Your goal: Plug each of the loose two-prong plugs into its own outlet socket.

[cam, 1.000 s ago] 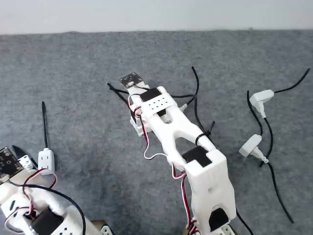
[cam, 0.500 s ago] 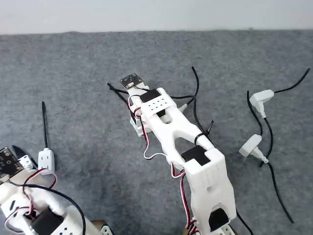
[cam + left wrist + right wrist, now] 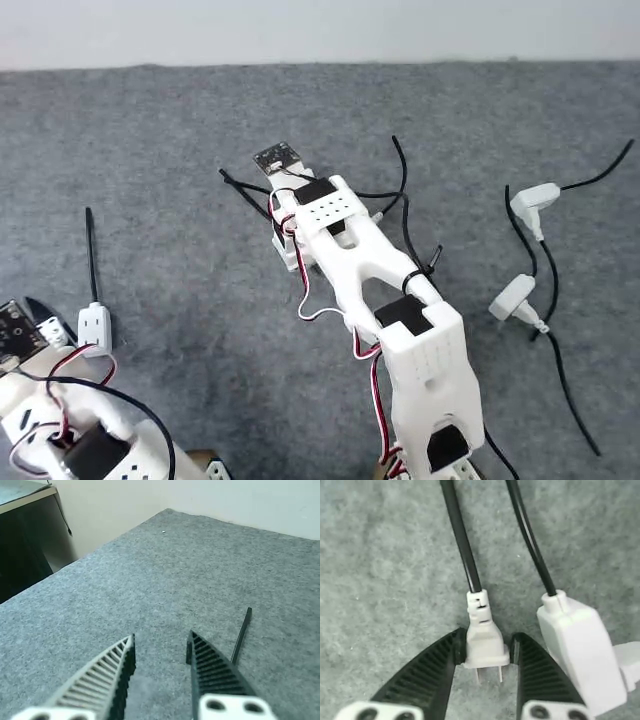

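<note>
Setting: robotics test bench in an indoor lab or workroom.
Evidence:
- Grey felt mat (image 3: 150, 150) over the work surface, with a plain white wall (image 3: 320, 30) behind it.
- Two white printed arms, the right arm (image 3: 350, 260) and the left arm (image 3: 25, 415).
- Bare red-and-white servo leads (image 3: 300, 285) and an uncased circuit board (image 3: 275, 158).
- A two-prong plug (image 3: 483, 640) on a black cord.
- Dark furniture (image 3: 25, 545) alongside.

Grey felt mat (image 3: 150, 150) forming the work surface, meeting a pale wall (image 3: 320, 30) along its far edge. Beyond the mat's corner, a dark cabinet (image 3: 25, 545) with a light top edge. A small white speck (image 3: 163, 531) lies on the mat near that corner.
</note>
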{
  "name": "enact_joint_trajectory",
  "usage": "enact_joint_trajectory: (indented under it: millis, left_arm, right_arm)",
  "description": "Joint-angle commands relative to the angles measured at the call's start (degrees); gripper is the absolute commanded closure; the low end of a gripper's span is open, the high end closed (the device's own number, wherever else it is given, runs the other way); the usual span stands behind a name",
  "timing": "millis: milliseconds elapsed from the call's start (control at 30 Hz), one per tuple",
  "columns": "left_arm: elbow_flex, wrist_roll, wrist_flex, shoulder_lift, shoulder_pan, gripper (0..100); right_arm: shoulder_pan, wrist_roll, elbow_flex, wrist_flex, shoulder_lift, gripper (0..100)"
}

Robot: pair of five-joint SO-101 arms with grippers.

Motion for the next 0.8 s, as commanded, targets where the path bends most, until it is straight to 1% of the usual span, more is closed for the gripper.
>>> enact_joint_trajectory:
  millis: [0,67,100,167,267,367,500,767]
  left_arm:
    - [-0.31,0.09,-1.49,-0.53,0.09,84]
    - [-0.31,0.09,-1.49,-0.53,0.09,84]
    - [-0.31,0.09,-1.49,-0.53,0.09,84]
    - [-0.31,0.09,-1.49,-0.53,0.09,84]
    - [-0.31,0.09,-1.49,-0.53,0.09,84]
    - [-0.31,0.09,-1.49,-0.53,0.09,84]
    - [-0.31,0.09,-1.49,-0.53,0.09,84]
    - [-0.31,0.09,-1.49,-0.53,0.09,84]
  right_arm:
    - [0.04,0.79,-2.81,-1.45,-0.40,87.3]
    - [0.04,1.05,-2.81,-1.45,-0.40,88.4]
    - [0.04,1.05,-2.81,-1.45,-0.40,90.8]
    - [0.04,1.14,-2.81,-1.89,-0.40,99.1]
    - [0.04,1.14,-2.81,-1.63,-0.40,97.5]
    - [0.04,1.32,-2.81,-1.54,-0.40,98.9]
    - [-0.22,4.40,-2.81,-1.54,-0.40,98.8]
    - [0.13,4.75,-2.81,-1.45,-0.40,98.8]
